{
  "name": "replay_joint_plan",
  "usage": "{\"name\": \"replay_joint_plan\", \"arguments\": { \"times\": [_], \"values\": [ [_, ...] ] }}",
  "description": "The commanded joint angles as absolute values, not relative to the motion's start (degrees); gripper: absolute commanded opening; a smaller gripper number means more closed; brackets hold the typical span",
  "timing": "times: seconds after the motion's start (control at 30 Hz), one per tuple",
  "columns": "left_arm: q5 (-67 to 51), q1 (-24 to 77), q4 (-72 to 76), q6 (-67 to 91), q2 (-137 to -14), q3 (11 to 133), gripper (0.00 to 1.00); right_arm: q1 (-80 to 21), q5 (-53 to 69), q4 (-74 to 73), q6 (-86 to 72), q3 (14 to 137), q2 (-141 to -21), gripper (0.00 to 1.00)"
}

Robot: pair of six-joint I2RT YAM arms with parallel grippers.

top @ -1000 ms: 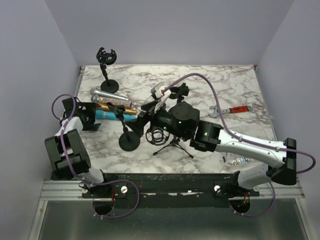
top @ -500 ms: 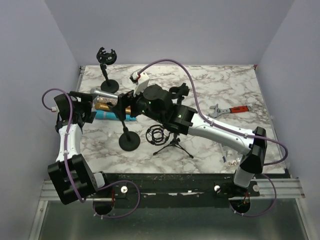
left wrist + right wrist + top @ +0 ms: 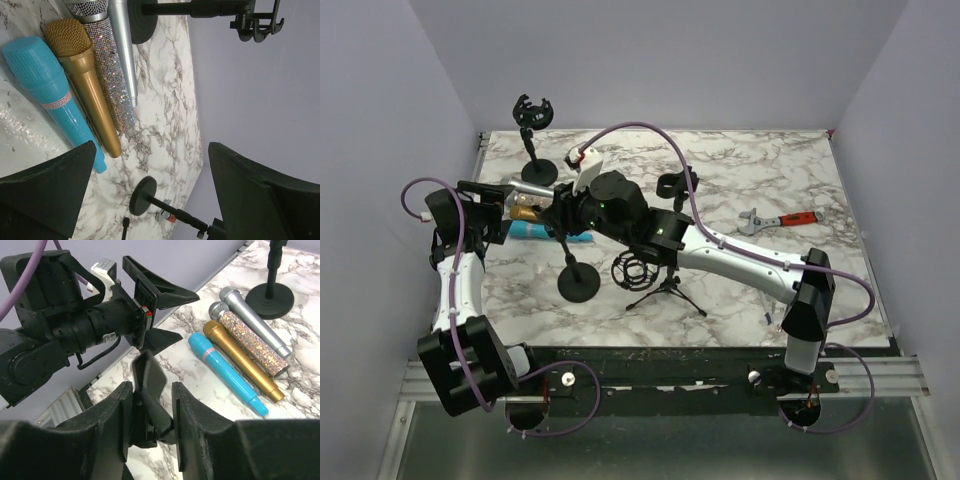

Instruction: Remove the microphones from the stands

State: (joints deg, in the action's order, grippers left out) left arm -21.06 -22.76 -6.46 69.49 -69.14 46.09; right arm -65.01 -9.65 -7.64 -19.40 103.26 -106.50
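Note:
Several microphones lie side by side on the marble: silver (image 3: 255,322), glitter (image 3: 250,340), gold (image 3: 240,357) and blue (image 3: 225,372). They also show in the left wrist view, the blue one (image 3: 50,95) nearest. My right gripper (image 3: 152,410) is closed around the empty black clip (image 3: 150,390) atop the round-base stand (image 3: 578,283). From above, this gripper (image 3: 560,215) sits over the stand's pole. My left gripper (image 3: 150,195) hangs open just left of the microphones, holding nothing; it faces the right wrist camera (image 3: 150,305).
A second round-base stand (image 3: 538,170) with an empty clip (image 3: 532,115) stands at the back left. A small tripod with a shock mount (image 3: 665,285) is at front centre, another clip (image 3: 675,185) behind it. A red-handled wrench (image 3: 780,220) lies to the right.
My right arm swung left from the tripod to the round-base stand and its jaws narrowed around the clip. The left arm rose and then stayed still, open.

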Motion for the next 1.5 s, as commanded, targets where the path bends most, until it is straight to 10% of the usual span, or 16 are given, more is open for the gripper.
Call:
{"name": "replay_joint_plan", "arguments": {
  "times": [0.0,0.53,0.97,1.47],
  "values": [
    [-21.99,-23.36,-4.64,69.11,-66.72,45.41,0.98,-64.54,-10.87,-10.48,-19.2,96.97,-108.08,0.35],
    [-20.84,-22.95,-3.88,67.05,-65.44,45.43,0.97,-64.48,-8.31,-9.66,-19.33,92.6,-109.12,0.37],
    [-14.9,-11.87,-1.24,50.63,-57.86,48.96,0.97,-64.5,-11.9,-11.62,-12.96,97.64,-99.86,1.0],
    [-8.01,3.89,8.4,27.81,-35.47,45.39,0.97,-64.55,-44.75,-11.62,-12.58,66.78,-59.34,1.0]
  ]
}}
